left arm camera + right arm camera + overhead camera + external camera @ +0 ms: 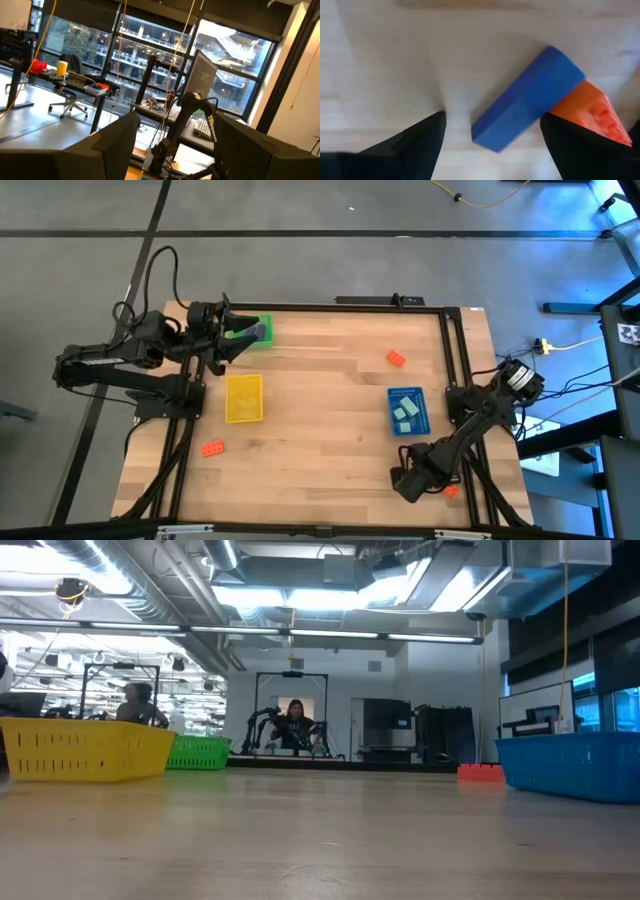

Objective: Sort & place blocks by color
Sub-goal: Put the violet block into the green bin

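Blocks: three orange (397,359), three teal (406,413), one purple (262,332)

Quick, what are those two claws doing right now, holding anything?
Left gripper: open, empty, over the green tray.
Right gripper: open, holding nothing, fingers either side of a blue block beside an orange block.

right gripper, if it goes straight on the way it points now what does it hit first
Most likely the blue block, lying flat on the table between the open fingers of the right gripper. An orange block touches its far end. Depth is hard to judge.
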{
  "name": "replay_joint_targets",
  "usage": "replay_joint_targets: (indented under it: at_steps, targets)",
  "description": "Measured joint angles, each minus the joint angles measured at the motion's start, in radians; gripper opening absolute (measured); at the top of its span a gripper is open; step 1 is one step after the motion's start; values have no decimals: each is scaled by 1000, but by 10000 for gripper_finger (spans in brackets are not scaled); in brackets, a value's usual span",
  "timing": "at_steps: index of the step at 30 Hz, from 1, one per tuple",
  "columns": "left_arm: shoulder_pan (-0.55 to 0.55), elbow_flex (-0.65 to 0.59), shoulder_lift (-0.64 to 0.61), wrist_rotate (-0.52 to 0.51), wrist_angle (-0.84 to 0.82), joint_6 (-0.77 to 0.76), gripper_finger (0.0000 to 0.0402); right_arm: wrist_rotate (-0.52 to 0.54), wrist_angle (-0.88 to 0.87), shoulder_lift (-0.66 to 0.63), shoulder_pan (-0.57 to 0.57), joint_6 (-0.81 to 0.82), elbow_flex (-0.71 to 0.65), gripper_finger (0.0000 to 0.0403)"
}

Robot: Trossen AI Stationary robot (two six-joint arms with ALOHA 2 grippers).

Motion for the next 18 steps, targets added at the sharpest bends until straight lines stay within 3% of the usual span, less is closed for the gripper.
replay_joint_targets:
  at_steps: [12, 18]
  targets:
    - [0, 0, 0, 0, 5, -2, 255, 29, 17, -5, -48, -32, -31, 323]
    - [0, 0, 0, 0, 4, -6, 255, 47, 0, -4, -52, -37, -31, 284]
